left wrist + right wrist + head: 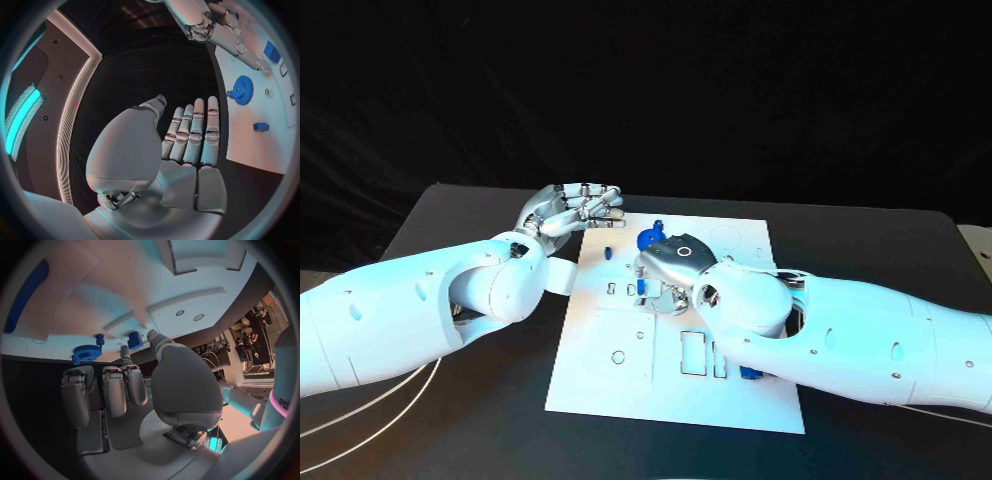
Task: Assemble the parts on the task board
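1. the board (610, 385) lies flat in the middle of the black table (444, 215), its long side running from near to far.
2. the left hand (574, 210) is raised at the board's far left corner, palm facing sideways, fingers loosely apart and straight, holding nothing. its wrist view shows the same: the fingers (199, 132) lie side by side, extended, with an empty palm.
3. the right hand (668, 268) is low over the far middle of the board, back of the hand upward, fingers pointing down toward the plate. in its wrist view the fingers (115, 390) reach toward the board near a small blue block (135, 340); i cannot tell whether they hold anything.
4. a blue gear (652, 236) sits on the far part of the board, just beyond the right hand and near the left hand's fingertips.
5. another blue part (750, 372) lies at the board's right edge, nearer, partly hidden by the right arm.
6. dark slots (692, 352) are cut in the near half of the board.
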{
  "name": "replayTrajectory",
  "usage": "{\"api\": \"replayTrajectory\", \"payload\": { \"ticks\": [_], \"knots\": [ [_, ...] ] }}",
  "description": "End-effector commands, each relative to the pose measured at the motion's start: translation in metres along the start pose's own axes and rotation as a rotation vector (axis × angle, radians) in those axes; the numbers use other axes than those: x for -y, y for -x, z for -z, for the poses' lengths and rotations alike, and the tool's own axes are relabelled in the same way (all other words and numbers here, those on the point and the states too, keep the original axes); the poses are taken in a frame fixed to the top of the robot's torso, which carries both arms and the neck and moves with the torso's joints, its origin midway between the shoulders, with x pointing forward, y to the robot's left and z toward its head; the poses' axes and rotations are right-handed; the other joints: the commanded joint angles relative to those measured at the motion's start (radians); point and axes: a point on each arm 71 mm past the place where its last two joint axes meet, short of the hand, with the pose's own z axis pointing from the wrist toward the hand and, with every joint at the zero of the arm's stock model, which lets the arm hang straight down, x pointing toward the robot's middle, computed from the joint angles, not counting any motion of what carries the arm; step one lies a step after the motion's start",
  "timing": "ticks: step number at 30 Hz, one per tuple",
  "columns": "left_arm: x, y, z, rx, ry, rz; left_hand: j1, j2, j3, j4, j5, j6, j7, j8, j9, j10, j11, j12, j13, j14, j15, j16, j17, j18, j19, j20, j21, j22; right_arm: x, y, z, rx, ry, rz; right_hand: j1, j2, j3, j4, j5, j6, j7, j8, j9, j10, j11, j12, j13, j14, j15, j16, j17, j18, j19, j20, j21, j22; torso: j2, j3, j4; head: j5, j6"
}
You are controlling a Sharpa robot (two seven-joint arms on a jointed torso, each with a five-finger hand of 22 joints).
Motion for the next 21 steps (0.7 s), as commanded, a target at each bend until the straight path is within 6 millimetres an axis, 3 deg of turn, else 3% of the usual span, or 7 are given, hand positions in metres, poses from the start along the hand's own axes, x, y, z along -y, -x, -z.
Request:
{"api": "replayTrajectory", "payload": {
  "ticks": [1,2,11,13,15,18,21],
  "knots": [
    [0.001,-0.002,0.0,-0.017,-0.008,0.009,-0.008,0.001,0.005,0.001,0.002,-0.009,0.018,-0.004,-0.002,-0.003,0.005,-0.004,0.0,-0.002,0.004,-0.005,0.001,0.014,0.007,0.002,-0.007,-0.001,-0.001,0.002,0.0,0.022,0.004,0.01,0.025,0.007,-0.115,0.037,-0.014,-0.021,0.007,-0.019,-0.005,0.024,0.012,-0.01,0.166,0.079,0.012,-0.004,0.144,-0.007,0.106,0.009,0.004,0.263,0.0,0.0004,0.0003,0.001,0.0],
    [0.001,-0.002,0.0,-0.017,-0.008,0.009,-0.008,0.001,0.005,0.001,0.002,-0.009,0.018,-0.004,-0.002,-0.003,0.005,-0.004,0.0,-0.002,0.004,-0.005,0.001,0.014,0.007,0.002,-0.007,-0.001,-0.001,0.002,0.001,0.029,0.003,0.009,0.034,0.014,-0.167,0.04,-0.01,-0.031,0.014,-0.028,-0.009,0.022,0.014,-0.013,0.163,0.079,0.014,-0.005,0.144,-0.007,0.106,0.013,0.004,0.263,0.0,0.0004,0.0003,0.001,0.0],
    [-0.001,0.0,-0.001,-0.025,0.01,-0.019,-0.015,-0.003,0.002,0.002,0.002,-0.009,0.013,-0.004,-0.001,-0.002,0.003,-0.006,0.0,0.011,0.0,-0.001,0.007,0.016,0.016,-0.001,-0.004,0.0,0.005,0.016,0.015,0.174,0.018,-0.047,0.037,0.016,-0.224,0.042,0.016,-0.035,0.017,-0.039,-0.011,0.015,0.019,-0.022,0.155,0.078,0.018,-0.006,0.139,-0.007,0.106,0.018,0.004,0.263,-0.003,0.0011,0.0002,0.004,0.0],
    [-0.002,0.001,-0.001,-0.046,0.026,-0.044,-0.027,-0.006,-0.005,0.006,0.002,0.0,0.01,0.001,0.001,0.013,-0.004,-0.002,0.002,0.041,-0.009,0.012,0.018,0.016,0.04,-0.01,0.007,0.003,0.01,0.023,0.02,0.22,0.031,-0.07,0.051,0.024,-0.22,0.041,0.046,-0.035,0.018,-0.042,-0.012,0.012,0.02,-0.025,0.152,0.077,0.019,-0.008,0.135,-0.007,0.106,0.018,0.004,0.263,-0.005,0.0008,-0.0014,0.006,0.006],
    [-0.004,0.002,-0.001,-0.082,0.055,-0.087,-0.048,-0.012,-0.019,0.017,0.002,0.011,0.003,0.006,0.005,0.055,-0.016,0.01,0.007,0.094,-0.025,0.037,0.04,0.016,0.082,-0.028,0.027,0.009,0.019,0.03,0.025,0.26,0.042,-0.117,0.07,0.04,-0.197,0.039,0.073,-0.018,0.014,-0.036,-0.009,0.012,0.017,-0.025,0.152,0.075,0.016,-0.01,0.129,-0.006,0.105,0.018,0.002,0.261,-0.008,0.0007,-0.0019,0.006,0.013],
    [-0.008,0.003,-0.001,-0.132,0.105,-0.154,-0.078,-0.012,-0.037,0.043,0.003,0.058,-0.012,0.029,0.02,0.142,-0.042,0.039,0.022,0.2,-0.06,0.1,0.092,0.016,0.162,-0.065,0.072,0.027,0.041,0.041,0.034,0.296,0.037,-0.213,0.104,0.063,-0.163,0.035,0.091,0.009,0.004,-0.024,-0.004,-0.001,0.008,-0.044,0.136,0.068,0.008,-0.022,0.101,0.006,0.076,0.011,-0.041,0.231,-0.018,0.0022,-0.0022,0.007,0.011],
    [-0.008,0.003,-0.004,-0.209,0.171,-0.261,-0.138,-0.005,-0.062,0.054,0.004,0.092,-0.032,0.047,0.037,0.229,-0.072,0.081,0.049,0.327,-0.099,0.236,0.187,0.014,0.261,-0.109,0.15,0.063,0.068,0.053,0.046,0.324,-0.007,-0.307,0.124,0.077,-0.142,0.033,0.114,0.019,0.001,-0.018,-0.002,-0.006,0.004,-0.053,0.129,0.067,0.005,-0.025,0.094,0.011,0.066,0.007,-0.056,0.22,-0.029,0.0036,-0.0039,0.009,0.015]
  ]
}}
